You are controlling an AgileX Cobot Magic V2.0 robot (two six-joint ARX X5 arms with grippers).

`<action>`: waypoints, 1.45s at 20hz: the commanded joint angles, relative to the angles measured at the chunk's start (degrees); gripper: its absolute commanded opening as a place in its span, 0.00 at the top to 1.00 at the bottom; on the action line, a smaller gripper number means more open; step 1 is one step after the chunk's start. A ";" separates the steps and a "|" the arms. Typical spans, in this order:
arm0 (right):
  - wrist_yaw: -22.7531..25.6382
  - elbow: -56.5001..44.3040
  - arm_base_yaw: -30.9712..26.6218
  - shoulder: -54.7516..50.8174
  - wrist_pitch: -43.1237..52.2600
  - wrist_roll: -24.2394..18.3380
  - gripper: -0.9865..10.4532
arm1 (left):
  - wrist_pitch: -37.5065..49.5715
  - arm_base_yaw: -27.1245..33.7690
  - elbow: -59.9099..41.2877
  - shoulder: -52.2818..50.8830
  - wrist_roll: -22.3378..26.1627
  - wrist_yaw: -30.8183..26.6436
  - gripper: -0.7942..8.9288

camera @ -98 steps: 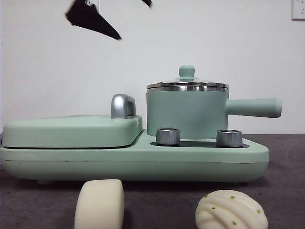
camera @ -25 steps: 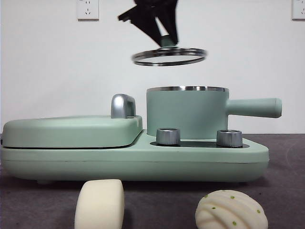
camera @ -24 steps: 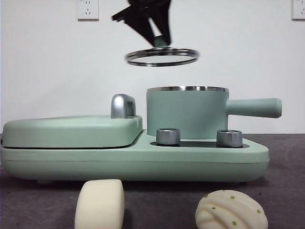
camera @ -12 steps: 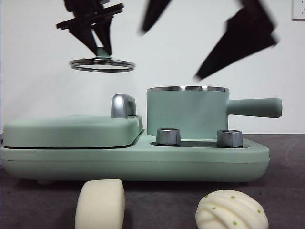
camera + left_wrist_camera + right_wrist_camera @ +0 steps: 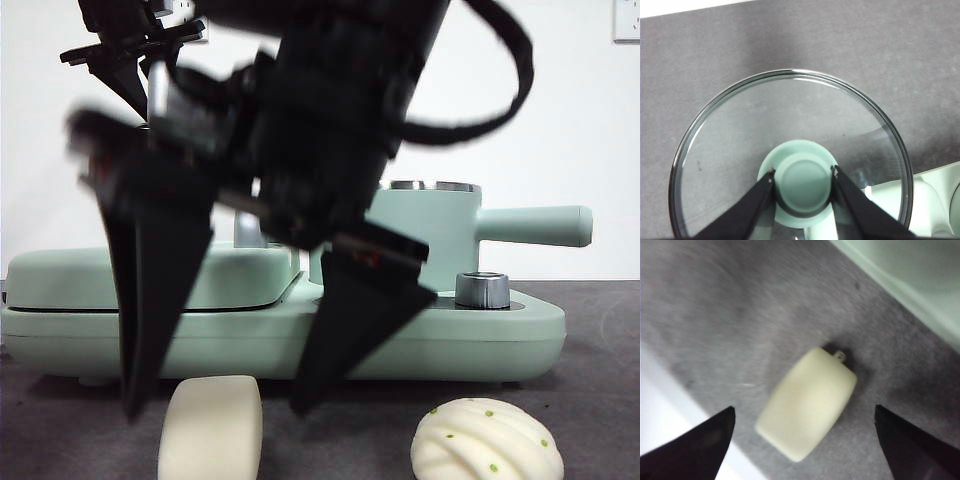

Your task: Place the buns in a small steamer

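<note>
The small steamer (image 5: 440, 230) stands lidless on the right of the mint-green appliance. My left gripper (image 5: 803, 172) is shut on the green knob (image 5: 802, 186) of the steamer's glass lid (image 5: 735, 150) and holds it high over the grey table, beside the appliance. In the front view it (image 5: 130, 75) shows at the top left. My right gripper (image 5: 215, 408) hangs large and blurred in front, open wide over the smooth oblong bun (image 5: 210, 435). In the right wrist view this bun (image 5: 807, 400) lies between the open gripper's (image 5: 805, 409) jaws, untouched. The round ridged bun (image 5: 487, 438) lies at the front right.
The flat hinged griddle plate (image 5: 60, 275) fills the appliance's left half. A steel knob (image 5: 482, 288) sits on the base (image 5: 490, 335) in front of the steamer. The steamer's handle (image 5: 535, 225) sticks out to the right. A wall socket (image 5: 626, 20) is at the top right.
The left gripper has carried the lid further left. The right gripper has dropped from the top into the foreground and now hangs open over the smooth bun. Neither bun has moved.
</note>
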 commanded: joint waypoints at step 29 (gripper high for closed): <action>1.40 56.70 -28.30 19.19 -36.98 -21.16 0.78 | 1.51 -0.22 2.56 0.26 -1.14 0.07 0.90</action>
